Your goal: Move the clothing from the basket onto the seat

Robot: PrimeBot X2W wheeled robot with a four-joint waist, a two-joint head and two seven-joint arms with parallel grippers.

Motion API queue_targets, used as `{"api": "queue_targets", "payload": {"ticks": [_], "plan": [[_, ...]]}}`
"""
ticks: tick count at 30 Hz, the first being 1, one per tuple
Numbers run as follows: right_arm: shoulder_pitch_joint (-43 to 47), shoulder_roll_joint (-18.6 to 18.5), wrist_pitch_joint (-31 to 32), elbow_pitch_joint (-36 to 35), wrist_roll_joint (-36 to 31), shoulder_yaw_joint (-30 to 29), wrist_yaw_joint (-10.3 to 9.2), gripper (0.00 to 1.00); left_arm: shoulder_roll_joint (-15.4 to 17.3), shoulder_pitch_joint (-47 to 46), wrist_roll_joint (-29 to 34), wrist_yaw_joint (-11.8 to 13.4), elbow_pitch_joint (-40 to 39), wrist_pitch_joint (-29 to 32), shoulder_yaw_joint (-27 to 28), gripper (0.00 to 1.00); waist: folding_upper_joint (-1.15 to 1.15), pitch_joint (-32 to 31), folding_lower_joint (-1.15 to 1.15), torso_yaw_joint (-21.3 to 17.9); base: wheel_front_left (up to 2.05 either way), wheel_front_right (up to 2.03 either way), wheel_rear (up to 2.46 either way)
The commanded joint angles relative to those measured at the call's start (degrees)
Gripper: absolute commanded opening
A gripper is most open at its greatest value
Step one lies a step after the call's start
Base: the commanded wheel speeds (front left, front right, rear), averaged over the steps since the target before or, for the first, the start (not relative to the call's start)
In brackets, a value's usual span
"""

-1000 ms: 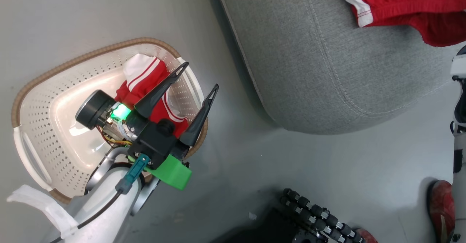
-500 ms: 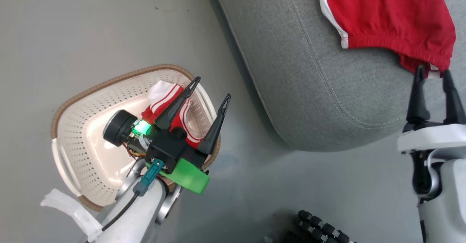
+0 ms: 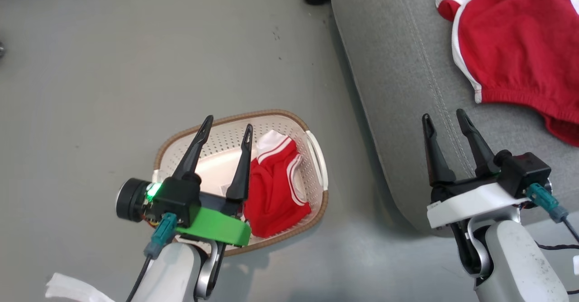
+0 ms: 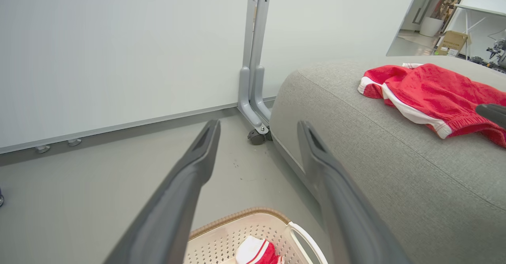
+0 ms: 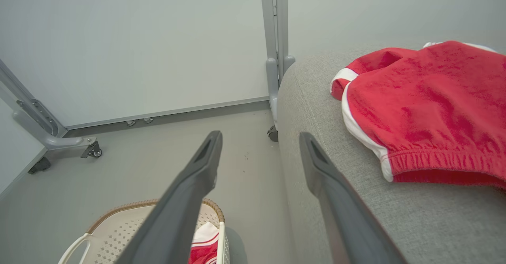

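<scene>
One piece of red clothing with white piping lies spread on the grey seat; it also shows in the wrist views. A second, folded red piece sits in the right half of the cream basket on the floor. My left gripper hovers open above the basket's left half, just left of that piece, holding nothing. My right gripper stands open and empty over the seat's near edge, short of the spread garment. Each wrist view shows its own fingers parted.
A white wall panel with a grey post on a castor stands behind the seat's corner. Another castored foot sits at the far left. Grey floor surrounds the basket.
My right gripper has opened and let go of the red garment, which now lies on the seat, and has drawn back from it. The head camera has shifted. The left gripper stays open over the basket.
</scene>
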Motion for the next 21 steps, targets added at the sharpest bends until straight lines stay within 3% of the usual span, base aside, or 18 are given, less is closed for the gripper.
{"api": "queue_targets", "payload": {"ticks": [1,12,21], "plan": [[1.3,-0.5,-0.2,-0.4,-0.4,0.7,-0.06,1.00,-0.6,2.1,-0.1,0.3,-0.2,0.0,1.2,1.00,0.00,-8.5,0.00,7.5,0.00,0.00,0.00],[7.1,0.4,-0.2,-3.7,0.2,4.4,-0.06,1.00,-2.2,15.0,1.1,1.6,-4.3,0.0,10.4,1.00,0.00,-19.9,0.00,9.0,0.00,0.00,0.00],[12.9,0.9,-0.2,-3.9,-2.7,4.5,-0.06,1.00,-2.3,21.0,-1.3,1.5,-7.6,0.0,11.9,1.00,0.00,-23.2,0.00,8.5,0.00,0.00,0.00]]}}
